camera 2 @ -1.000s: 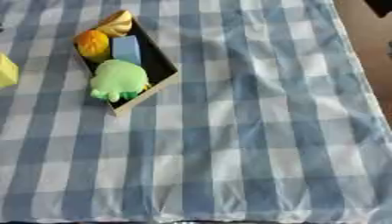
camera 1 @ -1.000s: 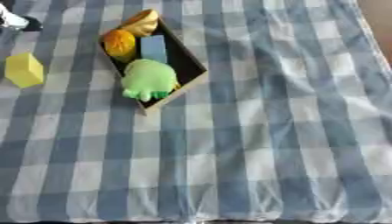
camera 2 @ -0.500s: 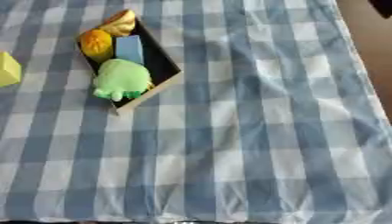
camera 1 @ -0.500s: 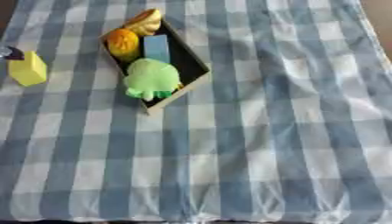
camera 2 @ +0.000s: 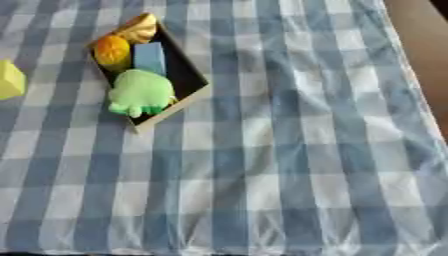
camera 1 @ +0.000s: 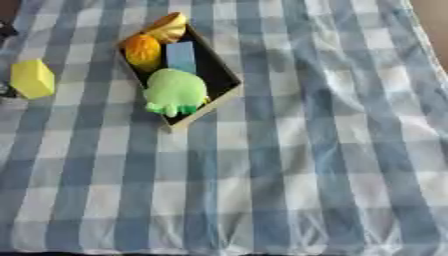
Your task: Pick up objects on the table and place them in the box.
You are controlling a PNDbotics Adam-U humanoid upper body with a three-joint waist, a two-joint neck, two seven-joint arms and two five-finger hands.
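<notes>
you had the yellow block (camera 1: 32,78) left beside the box (camera 1: 226,89); hand (camera 1: 7,31) barely showed, its state i could not tell, so a misjudged reach risked pushing the block off.

Looks like a staged tabletop, home or lab unclear: a wrinkled blue-and-white checked tablecloth (camera 1: 289,150) covering nearly everything, toy-like soft things in a dark shallow cardboard box (camera 1: 219,75) at far left, brown surface (camera 2: 429,45) at far right.
</notes>
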